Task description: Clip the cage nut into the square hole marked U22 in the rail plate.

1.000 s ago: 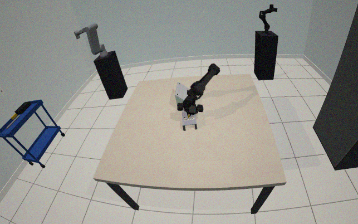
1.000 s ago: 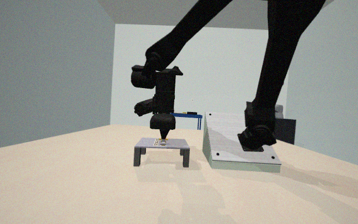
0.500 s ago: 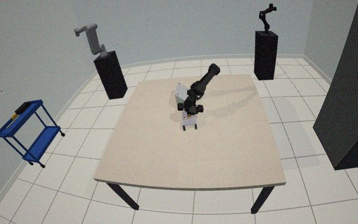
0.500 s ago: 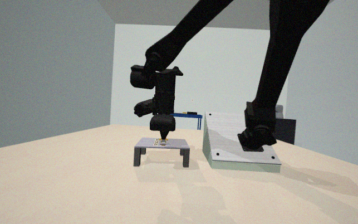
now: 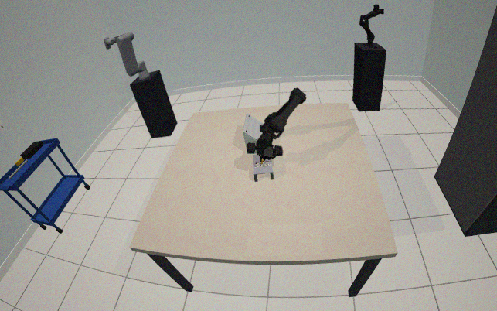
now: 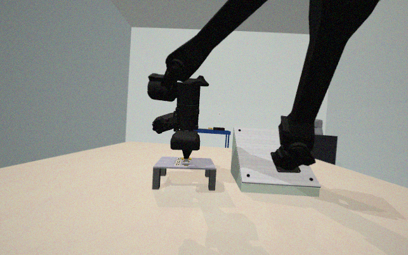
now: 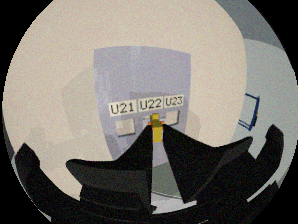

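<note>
Nearly closed, the pincer (image 5: 262, 159) (image 6: 186, 157) (image 7: 156, 128) grips the yellow cage nut (image 6: 182, 158) (image 7: 157, 133).

Pale table (image 5: 266, 217) (image 6: 104, 215) (image 7: 45, 75) beneath rail plate (image 5: 263, 169) (image 6: 164, 163) (image 7: 142, 65) and sloped block (image 5: 251, 139) (image 6: 278, 189).

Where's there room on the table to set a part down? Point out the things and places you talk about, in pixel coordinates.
Looks roomy: the table (image 5: 266, 220) (image 6: 72, 203) between plate (image 5: 263, 169) (image 6: 164, 163) (image 7: 142, 65) and the near edge in the top view. Crowded: around plate, with end effector (image 5: 263, 159) (image 6: 186, 158) (image 7: 156, 128) over it, and between plate and wedge (image 5: 251, 128) (image 6: 256, 158).

the arm (image 5: 284, 114) (image 6: 196, 54) is matte black, its segments smooth and tapering.
</note>
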`<state>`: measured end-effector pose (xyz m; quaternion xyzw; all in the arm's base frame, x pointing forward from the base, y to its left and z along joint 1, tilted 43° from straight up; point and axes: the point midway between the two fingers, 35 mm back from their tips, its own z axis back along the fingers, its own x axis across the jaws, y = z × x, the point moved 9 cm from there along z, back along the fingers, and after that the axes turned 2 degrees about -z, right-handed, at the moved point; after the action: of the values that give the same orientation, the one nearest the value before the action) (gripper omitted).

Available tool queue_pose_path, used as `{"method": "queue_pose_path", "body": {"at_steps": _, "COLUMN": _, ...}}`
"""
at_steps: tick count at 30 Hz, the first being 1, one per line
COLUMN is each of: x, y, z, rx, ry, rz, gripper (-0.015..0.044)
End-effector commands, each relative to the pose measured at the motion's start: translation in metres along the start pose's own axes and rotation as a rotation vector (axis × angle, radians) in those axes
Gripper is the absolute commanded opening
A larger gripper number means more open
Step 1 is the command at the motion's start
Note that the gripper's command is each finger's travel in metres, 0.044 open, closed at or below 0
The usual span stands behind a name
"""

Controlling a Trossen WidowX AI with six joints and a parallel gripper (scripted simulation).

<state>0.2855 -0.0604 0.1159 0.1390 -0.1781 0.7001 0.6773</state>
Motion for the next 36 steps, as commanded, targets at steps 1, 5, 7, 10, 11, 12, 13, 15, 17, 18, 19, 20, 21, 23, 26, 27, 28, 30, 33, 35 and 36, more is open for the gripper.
{"method": "queue_pose_path", "body": {"at_steps": 1, "x": 0.0017, "y": 0.0002, "z": 0.0013, "rx": -0.004, "ry": 0.016, "rz": -0.002, "gripper": 0.0023}}
{"method": "queue_pose_path", "body": {"at_steps": 5, "x": 0.0024, "y": 0.0002, "z": 0.0012, "rx": -0.004, "ry": 0.022, "rz": -0.002, "gripper": 0.0023}}
{"method": "queue_pose_path", "body": {"at_steps": 7, "x": 0.0032, "y": 0.0002, "z": 0.0012, "rx": -0.004, "ry": 0.027, "rz": -0.003, "gripper": 0.0023}}
{"method": "queue_pose_path", "body": {"at_steps": 10, "x": 0.0042, "y": 0.0002, "z": 0.0013, "rx": -0.005, "ry": 0.033, "rz": -0.003, "gripper": 0.0023}}
{"method": "queue_pose_path", "body": {"at_steps": 11, "x": 0.0043, "y": 0.0002, "z": 0.0012, "rx": -0.005, "ry": 0.034, "rz": -0.003, "gripper": 0.0023}}
{"method": "queue_pose_path", "body": {"at_steps": 12, "x": 0.0043, "y": 0.0002, "z": 0.0012, "rx": -0.005, "ry": 0.034, "rz": -0.003, "gripper": 0.0023}}
{"method": "queue_pose_path", "body": {"at_steps": 13, "x": 0.0044, "y": 0.0002, "z": 0.0012, "rx": -0.005, "ry": 0.034, "rz": -0.003, "gripper": 0.0023}}
{"method": "queue_pose_path", "body": {"at_steps": 15, "x": 0.0048, "y": 0.0002, "z": 0.0011, "rx": -0.005, "ry": 0.037, "rz": -0.003, "gripper": 0.0023}}
{"method": "queue_pose_path", "body": {"at_steps": 17, "x": 0.0055, "y": 0.0002, "z": 0.0011, "rx": -0.005, "ry": 0.042, "rz": -0.003, "gripper": 0.0023}}
{"method": "queue_pose_path", "body": {"at_steps": 18, "x": 0.0058, "y": 0.0002, "z": 0.0011, "rx": -0.005, "ry": 0.044, "rz": -0.003, "gripper": 0.0023}}
{"method": "queue_pose_path", "body": {"at_steps": 19, "x": 0.0062, "y": 0.0002, "z": 0.0011, "rx": -0.005, "ry": 0.047, "rz": -0.003, "gripper": 0.0023}}
{"method": "queue_pose_path", "body": {"at_steps": 20, "x": 0.0066, "y": 0.0002, "z": 0.001, "rx": -0.005, "ry": 0.049, "rz": -0.003, "gripper": 0.0023}}
{"method": "queue_pose_path", "body": {"at_steps": 21, "x": 0.0068, "y": 0.0002, "z": 0.001, "rx": -0.005, "ry": 0.051, "rz": -0.003, "gripper": 0.0023}}
{"method": "queue_pose_path", "body": {"at_steps": 23, "x": 0.007, "y": 0.0002, "z": 0.001, "rx": -0.005, "ry": 0.052, "rz": -0.003, "gripper": 0.0023}}
{"method": "queue_pose_path", "body": {"at_steps": 26, "x": 0.0076, "y": 0.0002, "z": 0.001, "rx": -0.005, "ry": 0.056, "rz": -0.003, "gripper": 0.0023}}
{"method": "queue_pose_path", "body": {"at_steps": 27, "x": 0.008, "y": 0.0002, "z": 0.001, "rx": -0.005, "ry": 0.059, "rz": -0.003, "gripper": 0.0023}}
{"method": "queue_pose_path", "body": {"at_steps": 28, "x": 0.0084, "y": 0.0002, "z": 0.0009, "rx": -0.006, "ry": 0.061, "rz": -0.003, "gripper": 0.0023}}
{"method": "queue_pose_path", "body": {"at_steps": 30, "x": 0.0091, "y": 0.0002, "z": 0.0009, "rx": -0.006, "ry": 0.066, "rz": -0.003, "gripper": 0.0023}}
{"method": "queue_pose_path", "body": {"at_steps": 33, "x": 0.0095, "y": 0.0002, "z": 0.0008, "rx": -0.006, "ry": 0.069, "rz": -0.003, "gripper": 0.0023}}
{"method": "queue_pose_path", "body": {"at_steps": 35, "x": 0.0098, "y": 0.0002, "z": 0.0008, "rx": -0.006, "ry": 0.072, "rz": -0.003, "gripper": 0.0023}}
{"method": "queue_pose_path", "body": {"at_steps": 36, "x": 0.0101, "y": 0.0002, "z": 0.0008, "rx": -0.006, "ry": 0.074, "rz": -0.003, "gripper": 0.0023}}
